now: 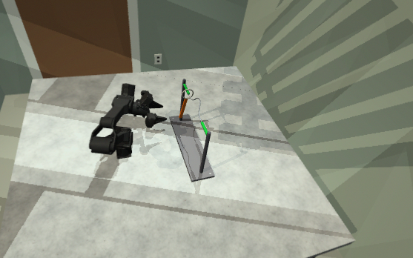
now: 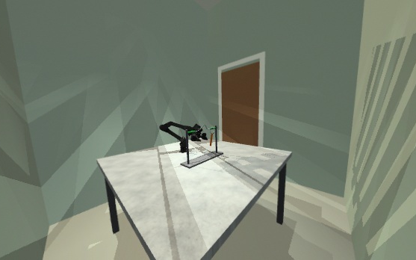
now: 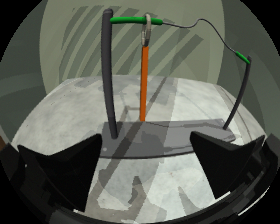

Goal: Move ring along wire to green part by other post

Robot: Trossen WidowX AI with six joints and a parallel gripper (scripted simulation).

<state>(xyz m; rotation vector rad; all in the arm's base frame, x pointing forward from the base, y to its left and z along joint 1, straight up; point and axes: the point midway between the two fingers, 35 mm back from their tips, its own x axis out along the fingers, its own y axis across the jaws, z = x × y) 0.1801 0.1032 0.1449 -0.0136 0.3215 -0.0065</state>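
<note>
The ring (image 1: 193, 93) (image 3: 146, 39) hangs on the green part (image 1: 184, 87) (image 3: 126, 20) beside the far post (image 1: 184, 81) (image 3: 109, 75) of the top view, with the wire through it. Its orange handle (image 1: 183, 108) (image 2: 211, 140) (image 3: 145, 82) hangs down, close to upright. The other green part (image 1: 204, 127) (image 3: 242, 57) is beside the near post (image 1: 205, 152) (image 3: 238, 97), bare. The thin grey wire (image 3: 202, 19) curves between them. My gripper (image 1: 164, 113) (image 3: 148, 137) is open and empty, short of the handle, with a gap between them. Nothing of it appears to touch the ring or wire.
A flat grey base plate (image 1: 193, 148) (image 3: 166, 145) carries both posts and stands on the table (image 1: 125, 237) (image 2: 145, 194). The arm (image 1: 107, 122) (image 2: 175, 128) stands on the same table, on the other side of the gripper from the wire.
</note>
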